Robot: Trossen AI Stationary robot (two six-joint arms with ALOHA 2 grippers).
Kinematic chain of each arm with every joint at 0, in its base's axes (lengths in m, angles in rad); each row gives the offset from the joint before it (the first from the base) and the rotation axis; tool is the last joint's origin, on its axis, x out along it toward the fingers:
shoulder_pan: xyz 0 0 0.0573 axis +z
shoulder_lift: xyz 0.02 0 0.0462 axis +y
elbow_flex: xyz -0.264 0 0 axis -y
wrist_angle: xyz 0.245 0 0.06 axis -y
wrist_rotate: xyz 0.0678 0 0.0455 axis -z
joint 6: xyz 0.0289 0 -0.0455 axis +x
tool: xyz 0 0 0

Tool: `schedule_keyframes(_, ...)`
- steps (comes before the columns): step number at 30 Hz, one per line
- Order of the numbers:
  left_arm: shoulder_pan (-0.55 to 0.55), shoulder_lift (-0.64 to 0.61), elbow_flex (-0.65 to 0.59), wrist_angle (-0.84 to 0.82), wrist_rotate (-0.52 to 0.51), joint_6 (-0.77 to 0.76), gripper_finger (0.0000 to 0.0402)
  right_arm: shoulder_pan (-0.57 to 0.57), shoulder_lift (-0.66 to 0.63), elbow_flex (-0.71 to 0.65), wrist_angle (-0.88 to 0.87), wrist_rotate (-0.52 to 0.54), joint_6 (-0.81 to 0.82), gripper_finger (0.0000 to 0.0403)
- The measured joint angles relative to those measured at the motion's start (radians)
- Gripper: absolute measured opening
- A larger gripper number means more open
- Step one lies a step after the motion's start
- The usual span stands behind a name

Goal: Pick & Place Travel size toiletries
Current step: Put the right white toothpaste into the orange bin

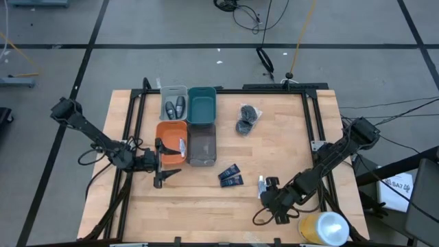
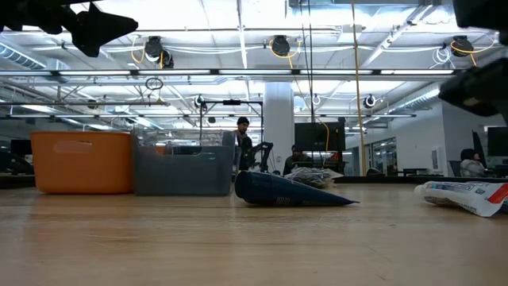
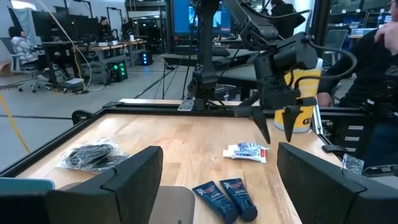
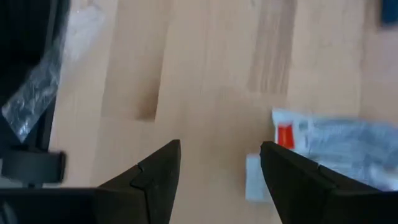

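Looking down on the big wooden counter [image 1: 206, 199], the job seems about half done. Four plastic bins sit together near the far left part. The orange bin [image 1: 168, 130] has a white tube [image 1: 182, 146] inside. The clear bin [image 1: 167, 92] has two dark grey oval bottles [image 1: 175, 107] in it. The teal bin [image 1: 202, 105] and the grey bin [image 1: 202, 144] look to have nothing in them.

A big yellow can with a white end [image 1: 324, 228] lies at the near right corner.

Some small things are still out on the wood. Two dark grey round puffs [image 1: 246, 118] lie near the far edge. Two dark blue packets [image 1: 230, 177] lie side by side in the middle. One white tube with red and blue print [image 1: 263, 182] lies just beside the right tool [image 1: 273, 200].

The right tool hangs low over that tube, its fingers apart and holding nothing. I think it will grab the tube next.

The left tool [image 1: 162, 165] hangs at the near edge of the orange bin, fingers apart too, and holding nothing.
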State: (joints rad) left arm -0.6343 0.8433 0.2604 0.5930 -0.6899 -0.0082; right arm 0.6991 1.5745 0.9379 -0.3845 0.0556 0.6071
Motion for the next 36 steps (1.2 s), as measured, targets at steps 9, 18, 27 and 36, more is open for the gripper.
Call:
schedule_keyframes(9, 0.0, 0.0, 0.0, -0.008, 0.0, 0.0, 0.0306, -0.014, 0.0, -0.055, -0.155, -0.057, 0.156, 0.021)
schedule_keyframes(18, 0.0, 0.0, 0.0, -0.007, 0.0, 0.0, 0.0306, -0.062, 0.0, -0.055, -0.351, 0.025, 0.162, 0.021)
schedule_keyframes(27, 0.0, 0.0, 0.0, -0.007, 0.0, 0.0, 0.0306, -0.092, 0.0, -0.055, -0.302, 0.025, 0.097, 0.021)
schedule_keyframes(36, 0.0, 0.001, 0.0, -0.021, 0.0, -0.017, 0.0306, -0.13, -0.001, -0.079, -0.187, 0.026, 0.01, 0.021)
